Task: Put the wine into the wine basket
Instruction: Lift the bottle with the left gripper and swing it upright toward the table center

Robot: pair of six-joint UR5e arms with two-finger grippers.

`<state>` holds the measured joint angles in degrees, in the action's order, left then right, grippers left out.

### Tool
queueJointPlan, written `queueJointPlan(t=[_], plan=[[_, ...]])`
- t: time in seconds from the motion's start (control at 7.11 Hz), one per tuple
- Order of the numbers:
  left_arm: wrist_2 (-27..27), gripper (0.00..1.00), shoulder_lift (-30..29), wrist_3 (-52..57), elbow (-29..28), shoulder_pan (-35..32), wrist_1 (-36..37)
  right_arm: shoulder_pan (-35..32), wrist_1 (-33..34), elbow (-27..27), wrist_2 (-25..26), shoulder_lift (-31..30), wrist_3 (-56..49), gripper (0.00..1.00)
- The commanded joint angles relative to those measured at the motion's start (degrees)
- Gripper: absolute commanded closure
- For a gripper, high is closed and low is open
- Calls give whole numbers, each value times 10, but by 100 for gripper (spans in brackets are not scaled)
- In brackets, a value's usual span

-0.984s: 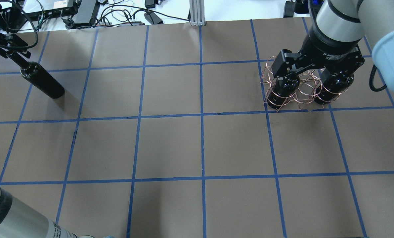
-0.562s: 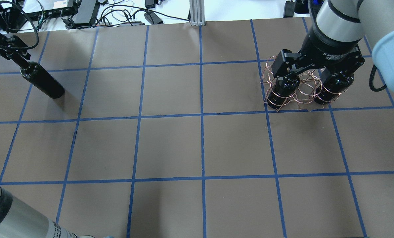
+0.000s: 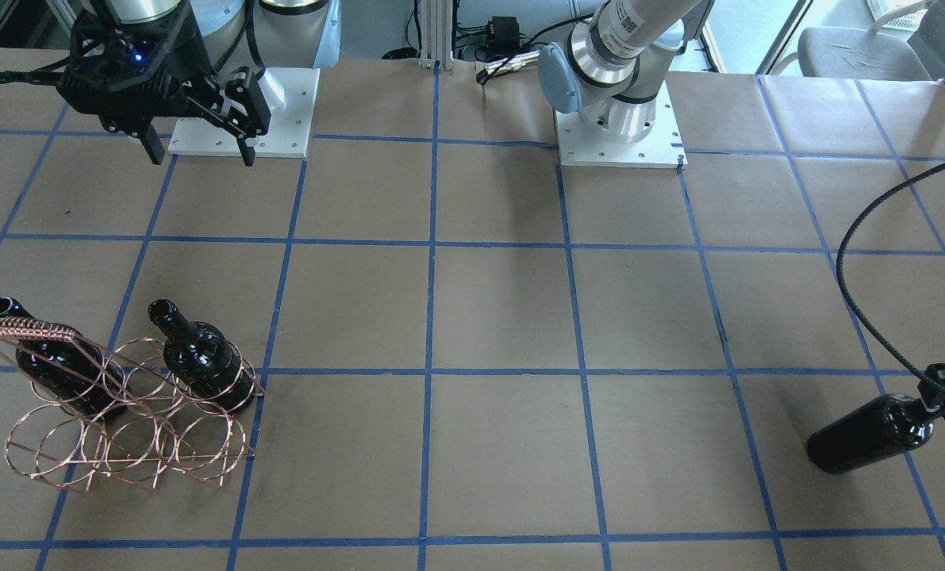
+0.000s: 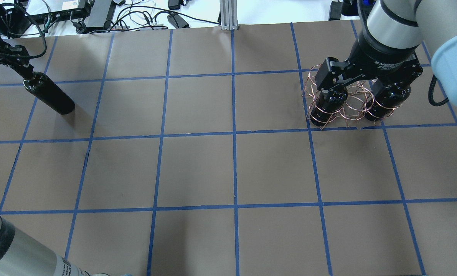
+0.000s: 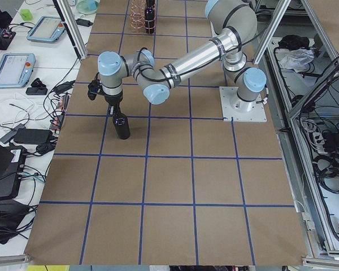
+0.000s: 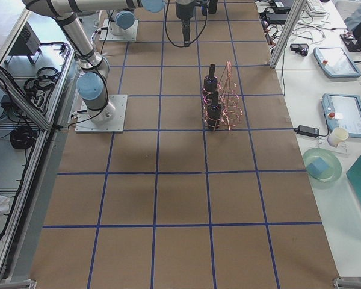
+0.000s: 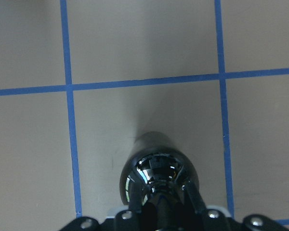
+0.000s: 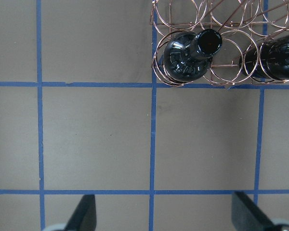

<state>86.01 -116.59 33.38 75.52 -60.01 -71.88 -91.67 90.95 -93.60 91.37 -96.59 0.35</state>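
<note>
While two other bottles [image 3: 202,366] sat in the outer loops of the one wine basket [image 3: 123,444], the third, the wine [image 3: 869,436], stood well apart across the table [image 3: 504,317], its neck pinched between the left gripper's [image 3: 944,390] jaws, and the right gripper [image 3: 198,155] hung spread and empty.

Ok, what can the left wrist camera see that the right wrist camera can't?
Only the left wrist camera shows the lone bottle, seen from above, with the left claw shut around its neck. Only the right wrist camera shows the wire basket with two other bottles standing in it, and the open right claw holding nothing. Both show the brown table with blue tape lines.
</note>
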Motion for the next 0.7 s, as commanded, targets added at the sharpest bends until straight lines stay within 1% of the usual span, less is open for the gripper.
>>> queueJointPlan(t=[0.0,0.28,0.42,0.56], plan=[[0,100,5,1,1,0,-10,0,0,0,0,0,0,0],[1,100,15,-1,-3,-4,-26,0,0,0,0,0,0,0],[1,100,22,-4,-3,-17,-38,0,0,0,0,0,0,0],[8,100,39,-26,0,-46,-51,0,0,0,0,0,0,0]])
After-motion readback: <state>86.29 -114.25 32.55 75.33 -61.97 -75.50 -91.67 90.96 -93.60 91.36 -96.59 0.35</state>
